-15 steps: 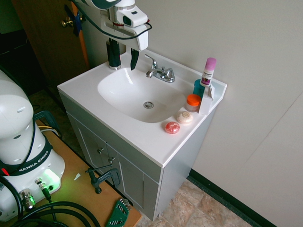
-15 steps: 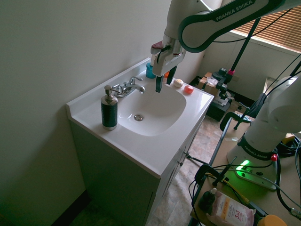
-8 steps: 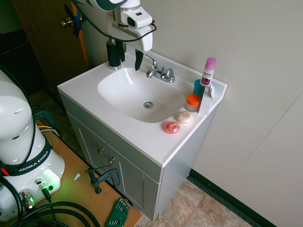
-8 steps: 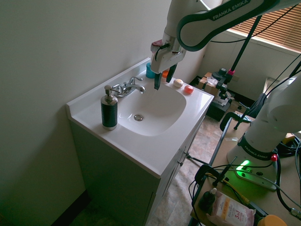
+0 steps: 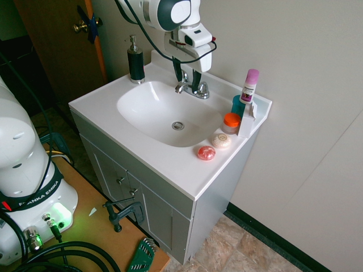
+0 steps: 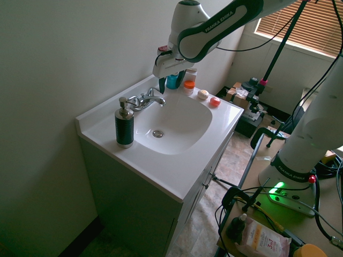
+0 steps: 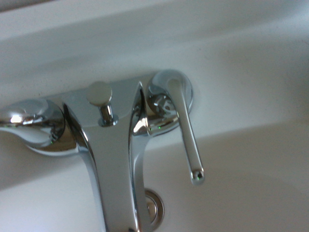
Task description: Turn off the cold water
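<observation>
The small chrome faucet (image 5: pixel 193 88) stands at the back of the white sink (image 5: pixel 142 105). In the wrist view its right-hand lever (image 7: pixel 186 137), the one for the cold water, points out over the basin beside the spout (image 7: pixel 113 164). The left lever (image 7: pixel 29 123) shows only partly at the frame edge. No stream of water shows. My gripper (image 5: pixel 187 76) hangs open just above the faucet, both fingers toward its right-hand lever. From the other side the gripper (image 6: pixel 163 84) is over the faucet (image 6: pixel 146 99), near the wall.
A black soap dispenser (image 5: pixel 135 59) stands at the sink's back left corner. To the right of the faucet are a teal cup (image 5: pixel 237 105), a pink-capped bottle (image 5: pixel 249 85), an orange-lidded jar (image 5: pixel 231 121) and two round soaps (image 5: pixel 206 152). The wall rises close behind the faucet.
The arm has swung from over the basin across to the faucet and now hovers over it. The gripper stays open.
</observation>
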You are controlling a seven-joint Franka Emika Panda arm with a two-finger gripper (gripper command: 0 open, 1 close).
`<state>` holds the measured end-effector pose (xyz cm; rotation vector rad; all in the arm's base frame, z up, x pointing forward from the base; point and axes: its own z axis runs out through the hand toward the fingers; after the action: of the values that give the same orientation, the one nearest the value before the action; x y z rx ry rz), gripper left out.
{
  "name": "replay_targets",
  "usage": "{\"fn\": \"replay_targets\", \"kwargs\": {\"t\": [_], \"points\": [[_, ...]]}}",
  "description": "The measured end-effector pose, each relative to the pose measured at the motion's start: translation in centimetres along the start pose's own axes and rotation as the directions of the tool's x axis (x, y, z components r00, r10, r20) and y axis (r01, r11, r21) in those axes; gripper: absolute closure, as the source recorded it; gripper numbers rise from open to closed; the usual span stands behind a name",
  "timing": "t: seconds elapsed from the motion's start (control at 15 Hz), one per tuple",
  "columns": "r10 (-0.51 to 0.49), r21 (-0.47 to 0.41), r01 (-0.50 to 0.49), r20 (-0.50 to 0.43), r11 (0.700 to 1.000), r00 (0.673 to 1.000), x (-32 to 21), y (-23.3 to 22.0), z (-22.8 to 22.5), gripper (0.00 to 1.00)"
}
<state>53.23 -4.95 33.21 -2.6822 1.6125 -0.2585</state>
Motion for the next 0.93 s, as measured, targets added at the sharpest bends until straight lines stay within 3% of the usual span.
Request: {"fn": "replay_targets", "kwargs": {"t": [0.6, 0.93], "points": [[0.042, -0.033, -0.043, -0.042, 0.999, 0.998, 3.9, -2.4, 4.7, 0.00], [0.072, -0.057, -0.077, -0.075, 0.995, 0.995, 6.1, -0.9, 5.1, 0.00]]}}
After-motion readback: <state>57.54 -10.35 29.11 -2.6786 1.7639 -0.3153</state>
